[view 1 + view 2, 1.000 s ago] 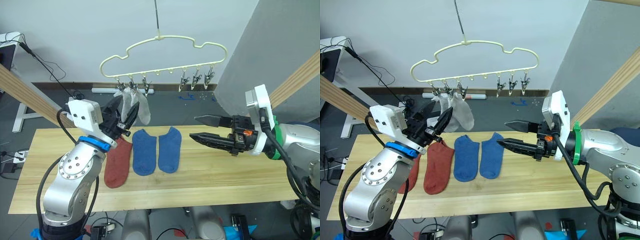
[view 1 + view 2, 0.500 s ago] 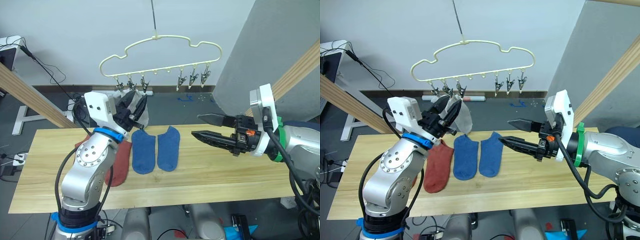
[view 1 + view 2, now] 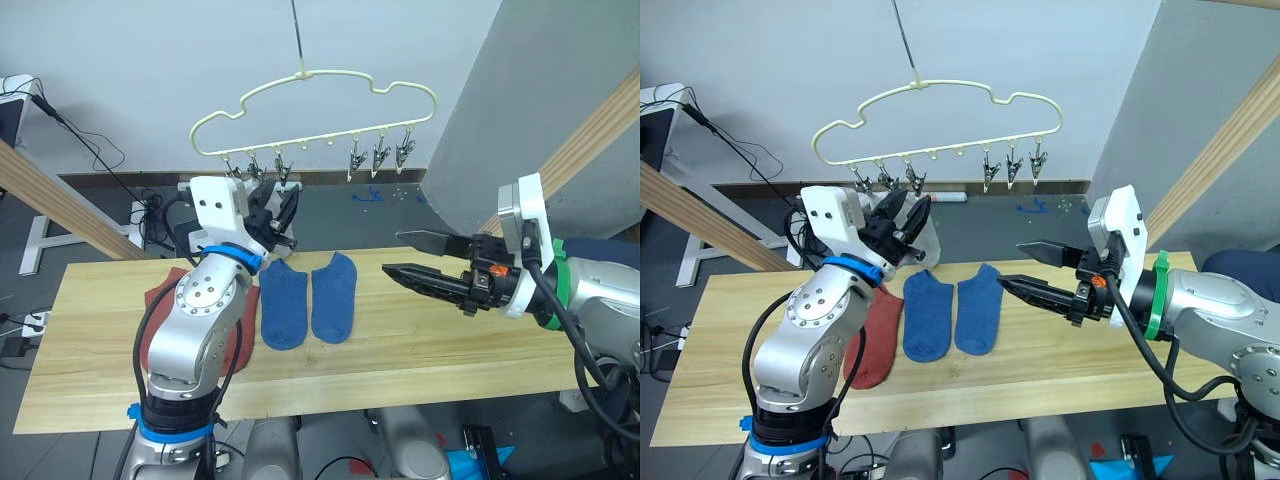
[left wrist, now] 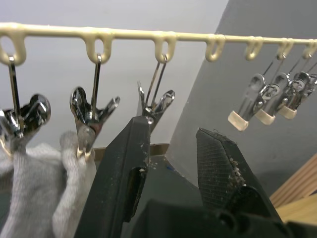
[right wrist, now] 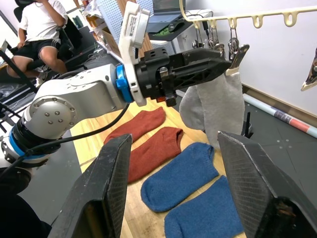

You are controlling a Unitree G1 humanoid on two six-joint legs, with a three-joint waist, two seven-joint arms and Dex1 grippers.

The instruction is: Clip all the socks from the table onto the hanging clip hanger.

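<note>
The pale yellow clip hanger (image 3: 318,98) hangs above the table's (image 3: 450,350) far edge. Two light grey socks (image 4: 34,188) hang from its first two clips. My left gripper (image 4: 176,129) is raised, open and empty, just under the third clip (image 4: 153,101). Three bare clips (image 4: 262,106) hang further along the bar. Two blue socks (image 3: 283,305) (image 3: 333,295) lie flat side by side. Two rust-red socks (image 5: 138,124) (image 5: 153,148) lie to their left, partly hidden under my left arm. Over the table's right half my right gripper (image 3: 395,256) hovers open and empty, pointing at the blue socks.
Slanted wooden beams cross at left (image 3: 50,190) and right (image 3: 590,140). A grey panel (image 3: 520,100) stands behind the right side. Cables lie on the floor beyond the table. A person (image 5: 39,25) sits in the background of the right wrist view.
My left arm has moved a little inward, keeping its gripper near the hanger's left clips. The right gripper has held still. The camera has shifted slightly.
</note>
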